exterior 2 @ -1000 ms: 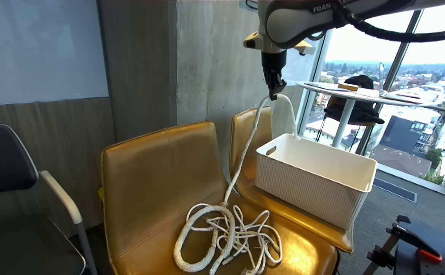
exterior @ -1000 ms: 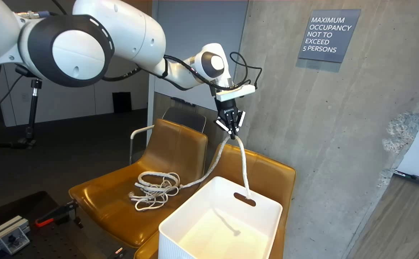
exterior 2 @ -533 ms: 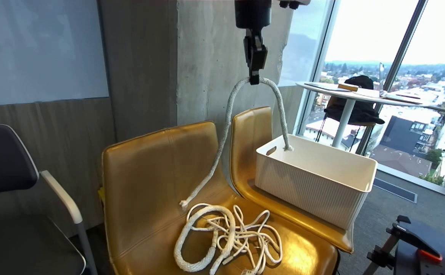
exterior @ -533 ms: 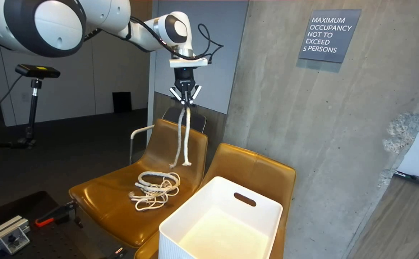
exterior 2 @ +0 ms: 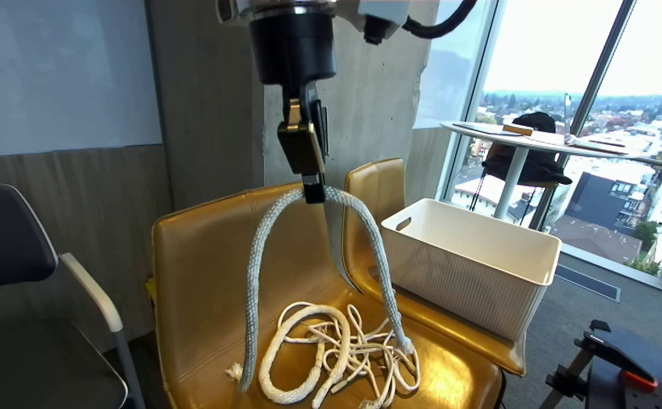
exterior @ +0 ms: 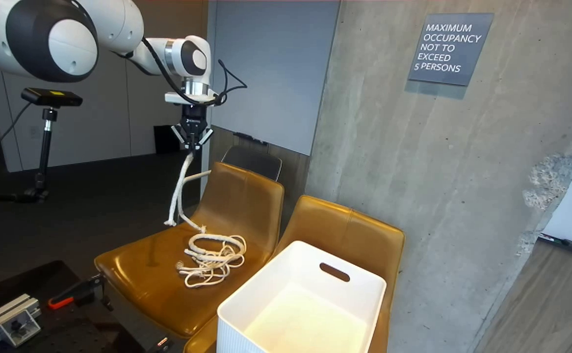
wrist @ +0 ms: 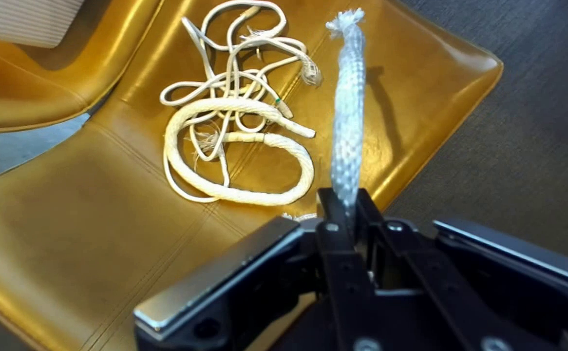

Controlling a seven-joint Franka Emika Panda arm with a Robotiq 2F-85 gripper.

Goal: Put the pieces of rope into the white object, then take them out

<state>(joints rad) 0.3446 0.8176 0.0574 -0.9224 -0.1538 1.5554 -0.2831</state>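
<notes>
My gripper [wrist: 347,207] is shut on a thick braided piece of rope [wrist: 350,107], pinching it near its middle. In an exterior view this held rope [exterior 2: 256,272] arches over the fingertips, its two frayed ends hanging down on either side. The gripper [exterior: 192,147] is above the chair seat that bears the other pieces of rope [exterior: 212,259]. Those lie as a thick loop [exterior 2: 267,363] tangled with thinner cords [wrist: 237,73]. The white object, a ribbed bin [exterior 2: 450,278], stands beside on the neighbouring chair; its bare floor [exterior: 310,314] shows in an exterior view.
Two mustard chairs stand side by side; the backrest [exterior 2: 240,244] of the rope-bearing one rises close to the held rope. A dark chair [exterior 2: 7,238] with a pale armrest is beyond. A dark work surface with a red-and-black clamp [exterior: 72,294] lies in front.
The gripper has carried the held rope away from the bin to over the rope-bearing chair, at the same height as half a second ago. The bin and the lying ropes have not moved.
</notes>
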